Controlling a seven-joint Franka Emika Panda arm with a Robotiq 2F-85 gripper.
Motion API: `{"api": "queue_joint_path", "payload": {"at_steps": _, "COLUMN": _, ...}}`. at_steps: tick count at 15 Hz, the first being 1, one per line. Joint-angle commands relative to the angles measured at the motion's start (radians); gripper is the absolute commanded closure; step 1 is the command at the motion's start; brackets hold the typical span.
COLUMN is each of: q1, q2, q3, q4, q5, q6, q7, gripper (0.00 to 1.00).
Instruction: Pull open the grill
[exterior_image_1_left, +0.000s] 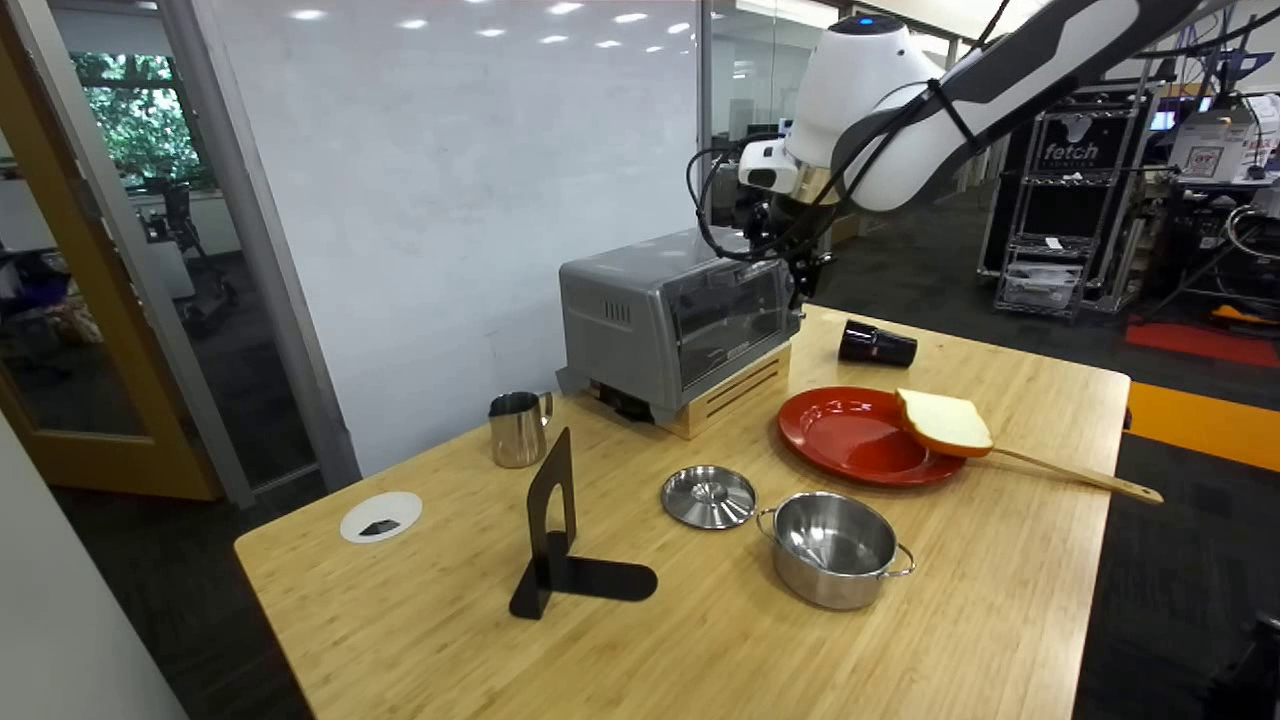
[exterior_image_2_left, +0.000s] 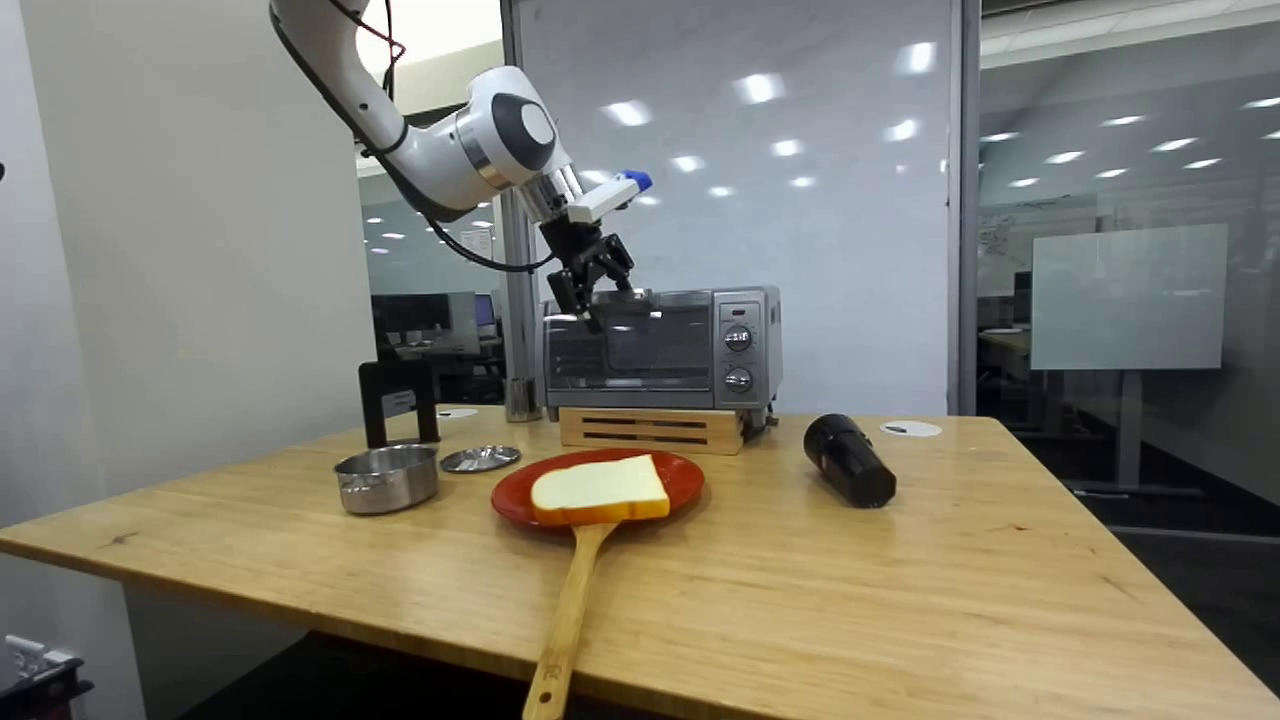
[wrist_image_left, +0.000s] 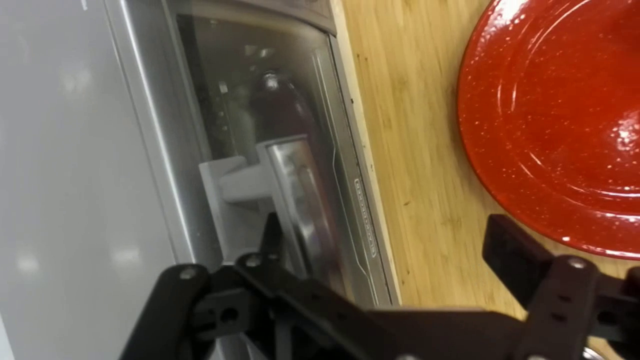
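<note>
In an exterior view, the boxy silver-grey metal toaster oven (exterior_image_2_left: 662, 352), the grill of the task, stands towards the back of the pale wooden table (exterior_image_2_left: 900, 600), raised on a slatted light-wood stand (exterior_image_2_left: 650, 429). Its dark glass door (exterior_image_2_left: 640, 368) is closed. The black two-fingered claw (exterior_image_2_left: 608, 305) hangs at the top of that door, fingers spread, with nothing visibly clasped.

In an exterior view, the white jointed arm (exterior_image_1_left: 915, 168) reaches in to the door's upper far part; the claw shows only as a dark cluster, and I cannot judge contact. A round red plate (exterior_image_1_left: 850, 440) lies near the stand, out in front.

In the wrist view, the shiny metal bar handle (wrist_image_left: 302, 200) lies between the spread fingers. One fingertip (wrist_image_left: 272, 232) is just beside the bar, seemingly on its door side; touching or not, I cannot tell. The opposite finger is well apart from it.

Assessment: the step in hand is engaging the handle. The next move likely calls for hooking or pinching the bar, then drawing it outward and down.
</note>
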Motion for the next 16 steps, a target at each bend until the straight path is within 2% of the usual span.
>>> {"api": "queue_joint_path", "payload": {"at_steps": 1, "q1": 0.016, "q2": -0.007, "q3": -0.009, "q4": 0.011, "q5": -0.016, "q6": -0.074, "q7": 0.001, "gripper": 0.0}}
{"api": "queue_joint_path", "payload": {"at_steps": 10, "q1": 0.023, "q2": -0.02, "q3": -0.015, "q4": -0.027, "q5": -0.031, "q6": -0.088, "q7": 0.016, "gripper": 0.0}}
{"api": "queue_joint_path", "payload": {"at_steps": 16, "q1": 0.023, "q2": -0.026, "q3": -0.026, "q4": -0.076, "q5": -0.055, "q6": -0.051, "q7": 0.052, "gripper": 0.0}}
